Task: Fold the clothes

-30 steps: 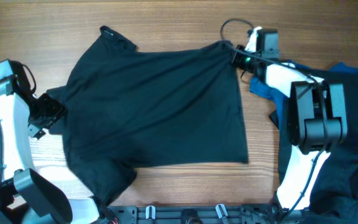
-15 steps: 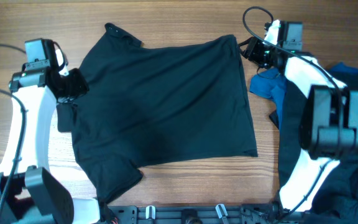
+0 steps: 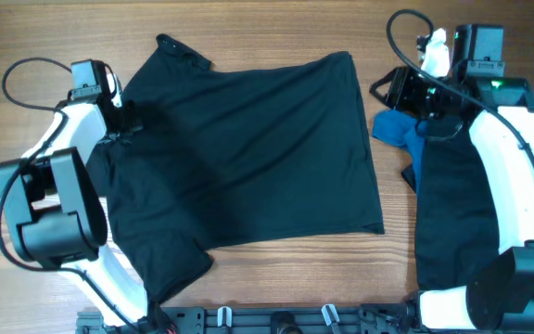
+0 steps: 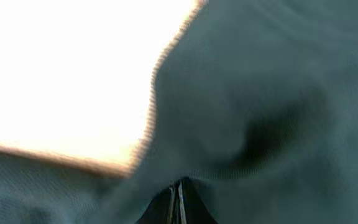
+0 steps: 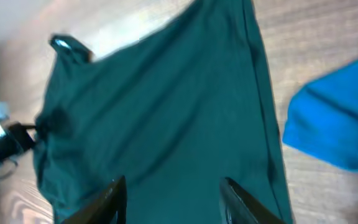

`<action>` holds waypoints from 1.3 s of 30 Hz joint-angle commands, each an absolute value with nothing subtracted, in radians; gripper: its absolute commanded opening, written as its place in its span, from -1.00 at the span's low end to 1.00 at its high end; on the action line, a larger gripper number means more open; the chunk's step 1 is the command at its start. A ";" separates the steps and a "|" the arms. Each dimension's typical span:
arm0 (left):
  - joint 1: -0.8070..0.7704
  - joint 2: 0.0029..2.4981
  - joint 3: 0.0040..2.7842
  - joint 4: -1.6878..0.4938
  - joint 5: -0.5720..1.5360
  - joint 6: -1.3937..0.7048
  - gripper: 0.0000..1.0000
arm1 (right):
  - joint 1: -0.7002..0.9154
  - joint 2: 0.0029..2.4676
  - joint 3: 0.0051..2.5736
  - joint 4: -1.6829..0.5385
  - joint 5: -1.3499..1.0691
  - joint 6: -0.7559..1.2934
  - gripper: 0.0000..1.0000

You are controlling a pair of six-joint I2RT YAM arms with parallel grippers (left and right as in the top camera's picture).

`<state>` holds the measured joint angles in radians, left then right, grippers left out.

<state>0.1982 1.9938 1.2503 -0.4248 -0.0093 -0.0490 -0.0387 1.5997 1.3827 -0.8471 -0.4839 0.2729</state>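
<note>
left arm (image 3: 63, 137): white, black joints | right arm (image 3: 517, 176): same, green light (image 3: 499, 85) | fingers (image 5: 114, 198): black

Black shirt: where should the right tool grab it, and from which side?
Probably best to take the black shirt at its far-right corner, coming in from the right. The edge lies flat and free there, closest to the open right tool. Lower down, blue cloth crowds the edge.

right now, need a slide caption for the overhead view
Left gripper shut on the edge of the black shirt; right gripper open beside it.
</note>
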 commanded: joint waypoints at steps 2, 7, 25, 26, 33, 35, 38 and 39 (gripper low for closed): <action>0.261 2.073 1.261 -0.289 -0.115 -0.031 -0.92 | 0.023 1.614 1.319 -0.866 -0.363 0.231 0.01; 0.324 2.074 1.282 -0.197 -0.073 -0.067 -0.92 | 0.070 1.618 1.299 -0.846 -0.287 0.234 0.04; 0.337 1.739 1.732 -1.309 -0.004 -0.175 -0.73 | 0.076 1.668 1.288 -1.049 -0.270 0.263 0.25; 0.337 1.723 1.732 -1.351 -0.004 -0.194 -0.71 | 0.076 1.658 1.288 -1.063 -0.270 0.262 0.26; 0.307 1.688 1.496 -1.473 0.123 -0.209 -0.68 | 0.076 1.632 1.280 -1.159 -0.270 0.316 0.37; 0.256 1.673 1.359 -1.389 0.123 -0.208 -0.72 | 0.076 1.633 1.280 -1.157 -0.270 0.316 0.40; 0.178 1.601 1.223 -1.316 0.122 -0.267 -0.75 | 0.076 1.633 1.280 -1.179 -0.270 0.314 0.40; 0.162 1.568 1.206 -1.317 0.123 -0.288 -0.75 | 0.076 1.633 1.280 -1.182 -0.270 0.314 0.40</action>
<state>0.2173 1.6711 1.2747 -1.3273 0.1009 -0.2169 0.0715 1.6505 1.2846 -1.1721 -0.2649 0.2985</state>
